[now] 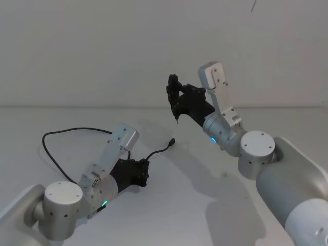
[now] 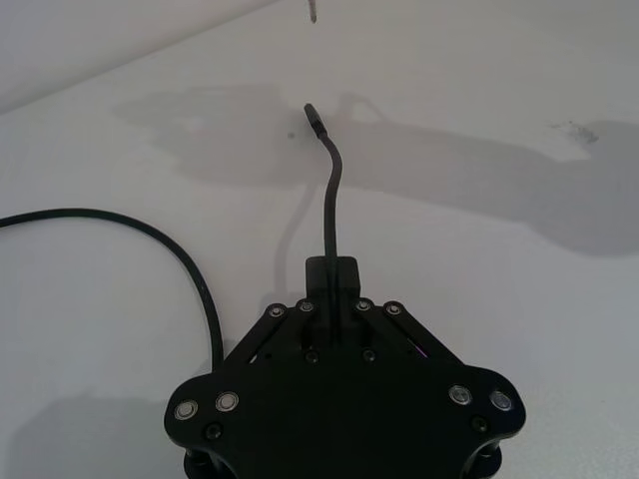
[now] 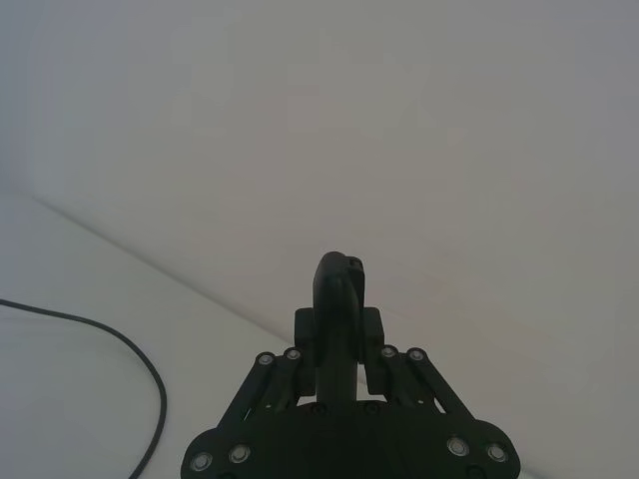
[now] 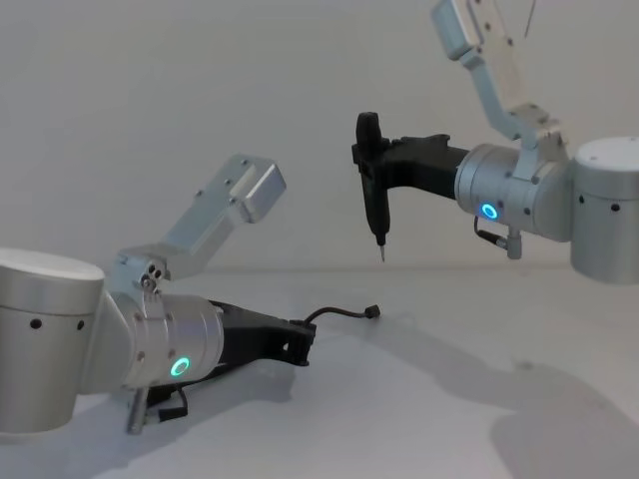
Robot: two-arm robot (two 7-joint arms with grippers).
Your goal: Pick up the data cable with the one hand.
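Observation:
The data cable (image 1: 61,131) is thin and black and loops across the white table (image 1: 169,205) on the left. My left gripper (image 1: 145,172), flat and black on a silver wrist with a green ring, sits low over the table, shut on the cable near one end. In the left wrist view the cable (image 2: 329,190) rises out of the gripper (image 2: 332,274). Its plug (image 2: 312,113) hangs just above the table and casts a shadow. The chest view shows the same gripper (image 4: 298,344) and plug (image 4: 374,311). My right gripper (image 1: 177,97) is raised at the back, shut on a black pointed tool (image 4: 371,180).
The tool's metal tip (image 4: 380,255) points down, well above the table and behind the cable's plug. A stretch of cable (image 3: 150,384) lies on the table in the right wrist view. A plain wall (image 1: 102,51) stands behind the table.

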